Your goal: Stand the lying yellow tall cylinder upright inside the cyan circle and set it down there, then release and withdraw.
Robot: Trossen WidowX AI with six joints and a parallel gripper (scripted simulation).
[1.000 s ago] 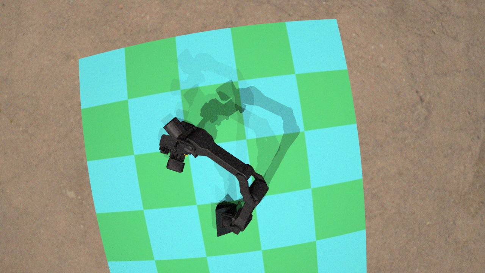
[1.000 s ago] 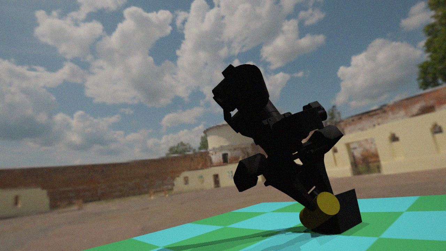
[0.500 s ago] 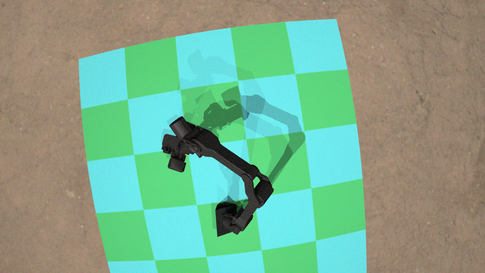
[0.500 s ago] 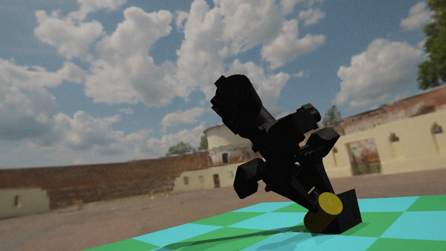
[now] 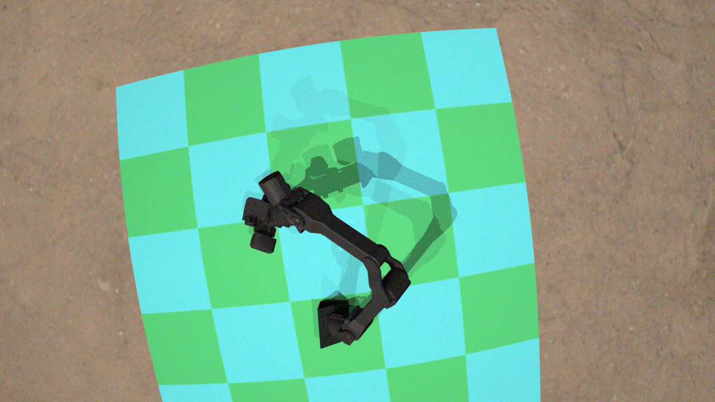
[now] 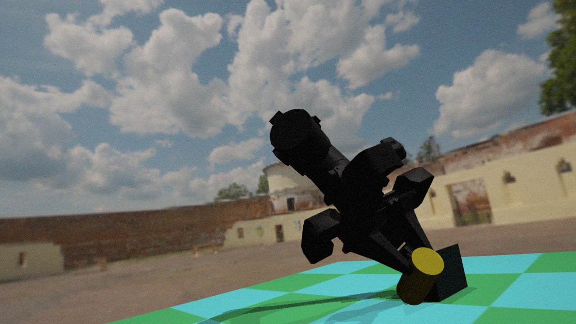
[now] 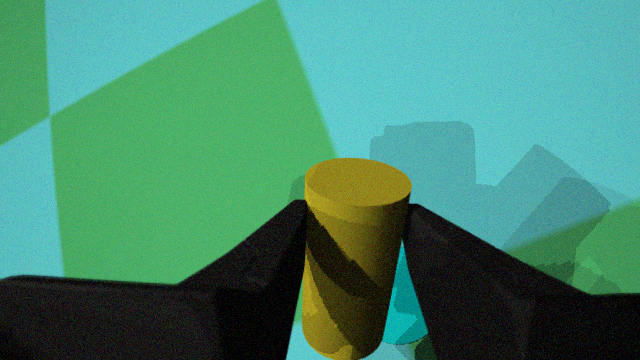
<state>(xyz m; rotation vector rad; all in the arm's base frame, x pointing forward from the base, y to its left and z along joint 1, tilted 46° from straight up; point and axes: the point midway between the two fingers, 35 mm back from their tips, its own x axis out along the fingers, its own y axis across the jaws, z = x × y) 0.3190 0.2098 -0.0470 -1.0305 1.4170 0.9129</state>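
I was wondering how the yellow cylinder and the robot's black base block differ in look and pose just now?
The yellow cylinder is round with a flat circular end, while the base block is black and boxy. The cylinder leans, its top end tipped toward the exterior camera, whereas the block sits flat and square on the checkered mat. The cylinder is clamped in the gripper; the block stands free of the fingers. In the exterior view, both sit low by the mat.

Arm reaches low and tilted; hand clamped on the yellow cylinder.
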